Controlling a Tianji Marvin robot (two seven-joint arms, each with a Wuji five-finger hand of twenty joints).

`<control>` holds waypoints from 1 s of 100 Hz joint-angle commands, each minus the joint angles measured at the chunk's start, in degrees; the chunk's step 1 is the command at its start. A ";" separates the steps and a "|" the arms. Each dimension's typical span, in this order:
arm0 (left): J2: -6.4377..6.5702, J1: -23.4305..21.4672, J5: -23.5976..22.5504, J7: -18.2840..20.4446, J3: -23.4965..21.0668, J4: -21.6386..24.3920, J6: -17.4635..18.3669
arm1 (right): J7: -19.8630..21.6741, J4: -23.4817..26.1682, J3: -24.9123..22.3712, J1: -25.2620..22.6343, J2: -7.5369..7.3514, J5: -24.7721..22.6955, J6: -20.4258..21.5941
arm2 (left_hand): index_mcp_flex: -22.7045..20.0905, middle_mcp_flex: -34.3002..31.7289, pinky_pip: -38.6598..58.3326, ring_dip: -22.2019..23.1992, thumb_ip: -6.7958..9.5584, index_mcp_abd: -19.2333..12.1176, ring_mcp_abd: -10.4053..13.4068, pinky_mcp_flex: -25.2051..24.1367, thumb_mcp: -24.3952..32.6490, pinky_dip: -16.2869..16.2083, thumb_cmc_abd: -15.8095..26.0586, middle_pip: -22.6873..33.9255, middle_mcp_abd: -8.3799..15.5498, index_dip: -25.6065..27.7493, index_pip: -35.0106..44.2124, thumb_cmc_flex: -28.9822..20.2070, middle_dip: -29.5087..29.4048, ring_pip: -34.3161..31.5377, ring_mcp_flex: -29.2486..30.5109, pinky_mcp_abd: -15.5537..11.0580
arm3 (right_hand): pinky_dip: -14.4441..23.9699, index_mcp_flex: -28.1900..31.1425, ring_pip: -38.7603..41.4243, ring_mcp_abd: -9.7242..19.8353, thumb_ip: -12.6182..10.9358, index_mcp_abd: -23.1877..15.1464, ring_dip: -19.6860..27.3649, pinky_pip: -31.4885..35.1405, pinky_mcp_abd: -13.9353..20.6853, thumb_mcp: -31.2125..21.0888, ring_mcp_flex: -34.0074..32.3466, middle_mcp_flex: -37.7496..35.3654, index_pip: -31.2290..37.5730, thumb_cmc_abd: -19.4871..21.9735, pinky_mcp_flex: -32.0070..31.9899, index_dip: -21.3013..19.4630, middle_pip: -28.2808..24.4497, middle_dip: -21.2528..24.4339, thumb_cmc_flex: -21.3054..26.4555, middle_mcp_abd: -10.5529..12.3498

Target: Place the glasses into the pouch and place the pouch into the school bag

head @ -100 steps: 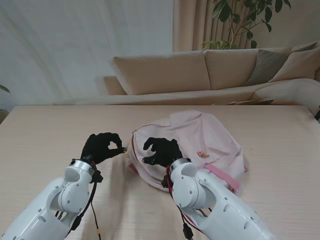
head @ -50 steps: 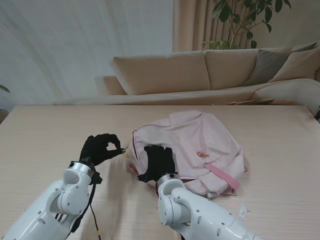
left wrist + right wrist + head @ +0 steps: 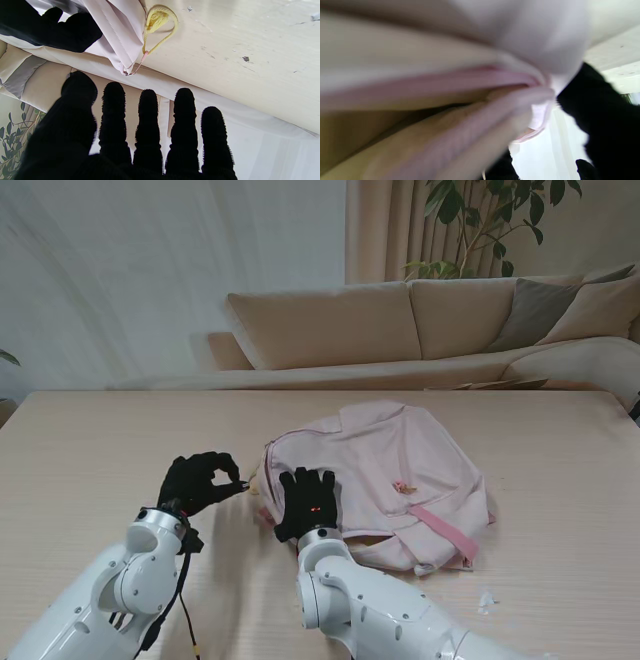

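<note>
Our right robot hand (image 3: 305, 498) lay flat, fingers spread, on the pink bag (image 3: 400, 470), holding nothing. Our left robot hand (image 3: 200, 480) hovered beside the bag above the bench (image 3: 100, 440), fingertips pinched; whether it gripped anything, we could not tell.

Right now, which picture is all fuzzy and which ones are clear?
The right wrist view is badly blurred: the pink school bag fills it as soft smears. The left wrist view is sharp, showing the yellow cord and the left hand as a dark silhouette. The stand view is clear and evenly lit.
</note>
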State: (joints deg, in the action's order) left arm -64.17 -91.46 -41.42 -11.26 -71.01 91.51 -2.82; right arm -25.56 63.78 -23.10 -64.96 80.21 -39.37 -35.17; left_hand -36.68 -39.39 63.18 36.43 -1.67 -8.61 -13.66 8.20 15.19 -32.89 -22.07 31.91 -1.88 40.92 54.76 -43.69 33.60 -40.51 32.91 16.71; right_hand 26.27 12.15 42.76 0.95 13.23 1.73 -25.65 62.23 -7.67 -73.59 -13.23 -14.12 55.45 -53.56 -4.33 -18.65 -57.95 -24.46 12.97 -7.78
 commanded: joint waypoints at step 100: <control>-0.19 13.41 18.75 16.60 6.03 -13.14 -3.82 | -6.03 11.76 -13.82 -8.35 -7.09 -5.19 11.42 | 24.26 29.51 -26.43 -12.48 -0.53 5.88 5.51 -12.95 7.94 8.60 -4.06 -21.53 -0.55 -22.67 -25.64 6.67 -14.84 23.94 -27.70 -1.42 | 4.07 42.96 19.67 -7.21 6.35 -19.56 2.54 17.77 -6.09 -11.72 -43.36 -47.90 14.71 -1.82 13.39 -2.23 -4.98 -1.37 22.85 0.84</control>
State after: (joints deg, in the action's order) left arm -64.33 -79.40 -23.40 3.26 -65.48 78.42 -6.91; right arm -31.88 75.02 -36.68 -72.89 73.18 -44.72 -23.94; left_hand -14.50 -12.27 40.30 25.36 -1.67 -2.12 -10.14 -3.97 24.03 -25.01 -24.10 13.08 -3.03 19.26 29.93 -38.03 19.98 -18.93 7.35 16.35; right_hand 29.15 52.18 60.81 -6.11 20.07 -15.08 -23.43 78.74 -13.71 -78.54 -55.60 -61.16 68.72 -55.83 9.69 -18.79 -63.22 -24.71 31.81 -4.97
